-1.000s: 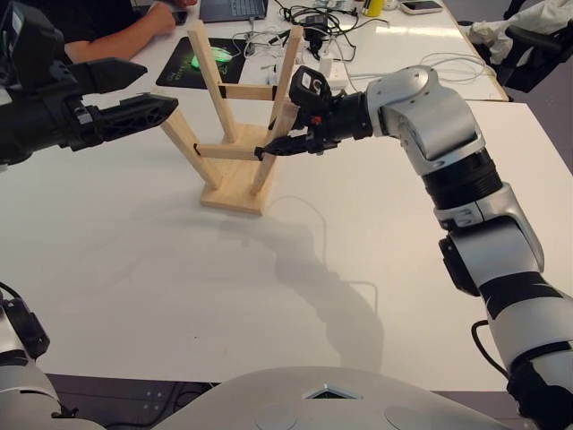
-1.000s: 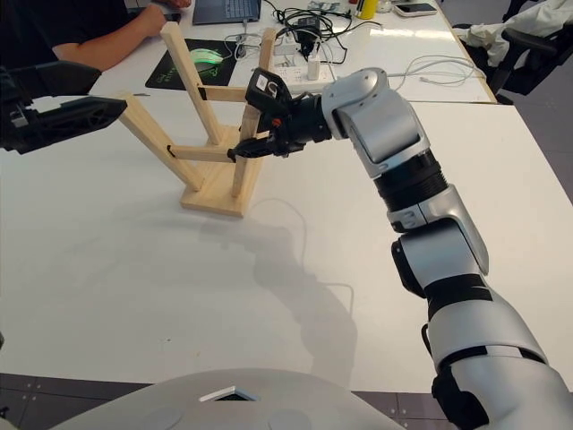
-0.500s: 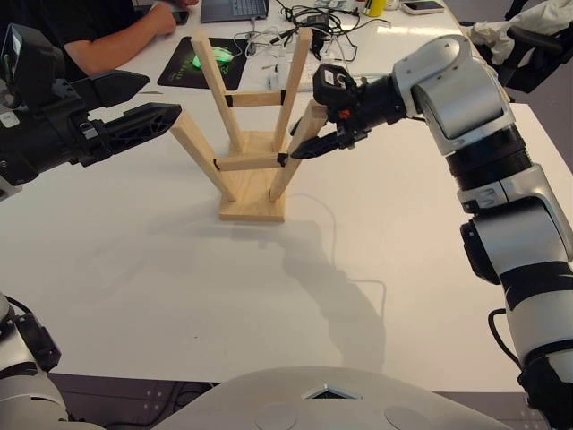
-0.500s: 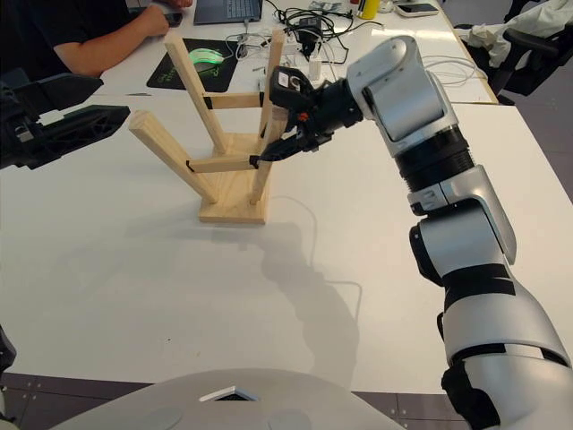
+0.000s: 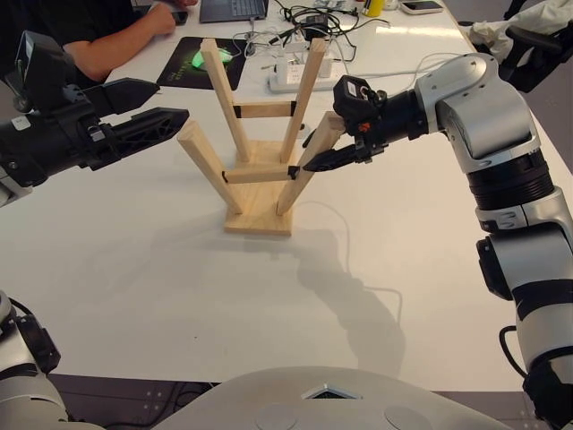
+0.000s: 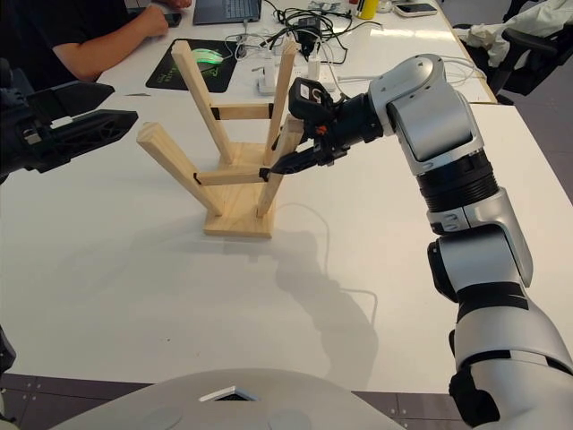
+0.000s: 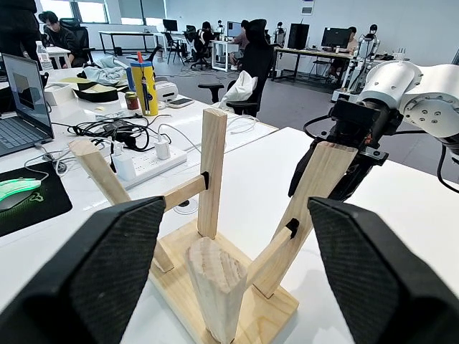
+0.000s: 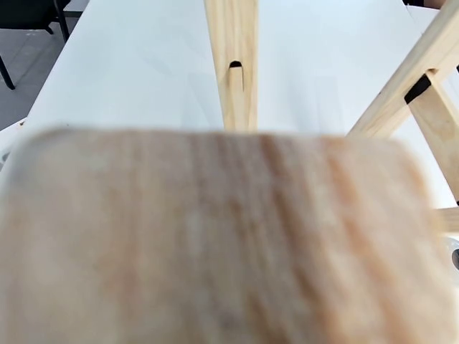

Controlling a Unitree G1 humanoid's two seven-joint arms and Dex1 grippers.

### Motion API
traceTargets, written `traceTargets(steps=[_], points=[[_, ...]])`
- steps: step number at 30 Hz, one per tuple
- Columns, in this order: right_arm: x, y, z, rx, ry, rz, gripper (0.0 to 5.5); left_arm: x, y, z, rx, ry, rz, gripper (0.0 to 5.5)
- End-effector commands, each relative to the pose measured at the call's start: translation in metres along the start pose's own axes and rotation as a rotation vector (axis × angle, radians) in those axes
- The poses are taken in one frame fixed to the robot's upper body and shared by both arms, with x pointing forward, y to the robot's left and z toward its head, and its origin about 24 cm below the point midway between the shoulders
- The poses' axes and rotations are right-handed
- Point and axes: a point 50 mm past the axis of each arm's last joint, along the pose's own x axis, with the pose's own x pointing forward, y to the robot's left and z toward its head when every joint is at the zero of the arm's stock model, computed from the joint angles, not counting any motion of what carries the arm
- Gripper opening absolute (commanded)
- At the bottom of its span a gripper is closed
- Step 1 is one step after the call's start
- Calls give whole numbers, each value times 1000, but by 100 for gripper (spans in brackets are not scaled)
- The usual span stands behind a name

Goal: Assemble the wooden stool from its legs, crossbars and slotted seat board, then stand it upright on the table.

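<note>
stool (image 5: 258, 170) sits upside down on the white table (image 5: 134, 269), its seat board (image 5: 259, 220) flat on the tabletop and its four legs splayed upward, tied together by crossbars (image 5: 255, 173). right claw (image 5: 319, 159) is clamped on the leg nearest it (image 5: 300, 184), partway up, with one dark finger (image 5: 322, 162) lying along the wood toward the crossbar joint. from that claw's own camera the gripped wood shows close up as a pale blurred grain (image 8: 215, 236), with a slotted leg (image 8: 233, 64) standing beyond it.

left claw (image 5: 170, 100) hangs across the stool from the right claw, its two fingers spread wide and holding nothing. the cut end of the leg leaning toward it (image 5: 191, 134) lies just below and ahead of its tips. in its wrist camera that leg end (image 7: 215, 279) sits between the two black pads (image 7: 100, 279), apart from both.

past the stool, beyond both claws, the table carries a power strip (image 5: 288, 79), tangled cables (image 5: 313, 22), a black mouse mat (image 5: 183, 67) with a green-lit mouse (image 5: 204, 59), and a laptop (image 5: 233, 9).
</note>
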Motion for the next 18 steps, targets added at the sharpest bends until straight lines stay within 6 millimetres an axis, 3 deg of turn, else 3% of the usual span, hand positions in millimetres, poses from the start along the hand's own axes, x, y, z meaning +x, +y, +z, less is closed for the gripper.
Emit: traceTargets(steps=[1,3,7,10,14,18], points=[[2,1,6,-18,-75,-7,207,2,1,0,-4,14,-14,368],[2,0,6,-20,-84,-24,207,11,-3,3,22,-4,-10,368],[6,1,-1,-5,-76,-52,207,50,-18,16,227,-84,106,368],[10,4,-4,14,-81,-60,207,62,-25,23,239,-183,159,368],[13,8,-5,25,-83,-63,207,74,-38,14,253,-166,171,368],[13,9,-6,36,-70,-68,207,96,-47,-7,385,-137,352,342]])
